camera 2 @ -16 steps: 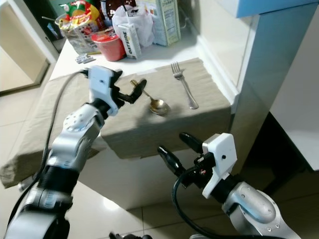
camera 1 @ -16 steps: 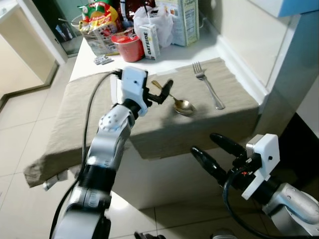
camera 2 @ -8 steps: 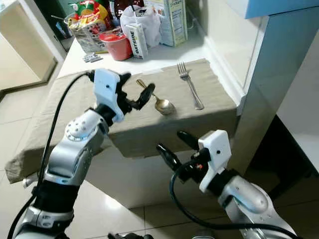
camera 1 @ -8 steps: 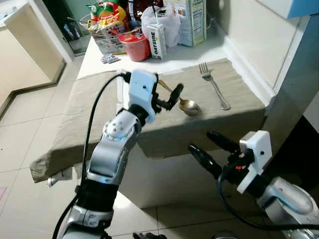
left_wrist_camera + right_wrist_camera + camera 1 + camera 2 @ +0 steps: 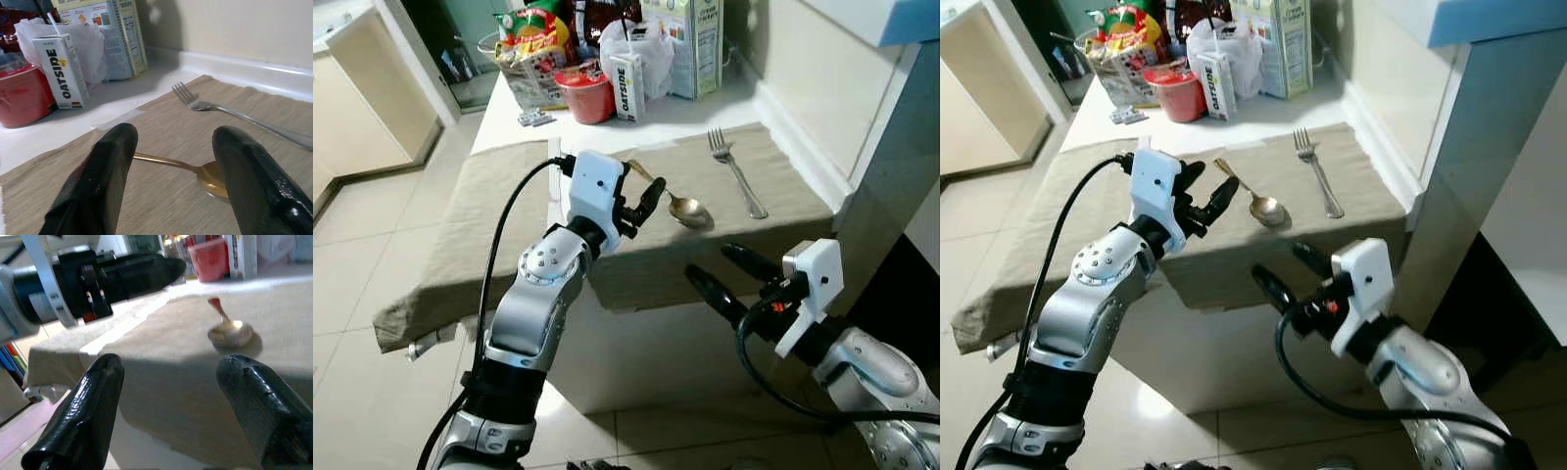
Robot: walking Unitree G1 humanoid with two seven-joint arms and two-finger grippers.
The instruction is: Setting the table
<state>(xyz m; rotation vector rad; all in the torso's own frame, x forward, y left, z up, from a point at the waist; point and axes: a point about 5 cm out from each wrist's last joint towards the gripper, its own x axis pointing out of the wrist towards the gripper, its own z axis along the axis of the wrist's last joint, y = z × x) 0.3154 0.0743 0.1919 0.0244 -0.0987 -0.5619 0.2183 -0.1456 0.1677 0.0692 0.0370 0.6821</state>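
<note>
Bare cloth surrounds the gold spoon (image 5: 679, 201): the fork (image 5: 736, 173) lies well apart wallward, cartons (image 5: 628, 86) crowd the bench (image 5: 705, 103) far behind.

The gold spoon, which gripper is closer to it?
Left. The left gripper hovers open by the spoon handle on the cloth; the right gripper, also open, hangs just off the table edge.

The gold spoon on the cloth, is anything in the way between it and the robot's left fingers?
Nothing visible is. The left gripper hangs open just above the tan cloth, and the gold spoon lies flat right ahead, seen through the gap. The fork lies apart, on the spoon's far side.
</note>
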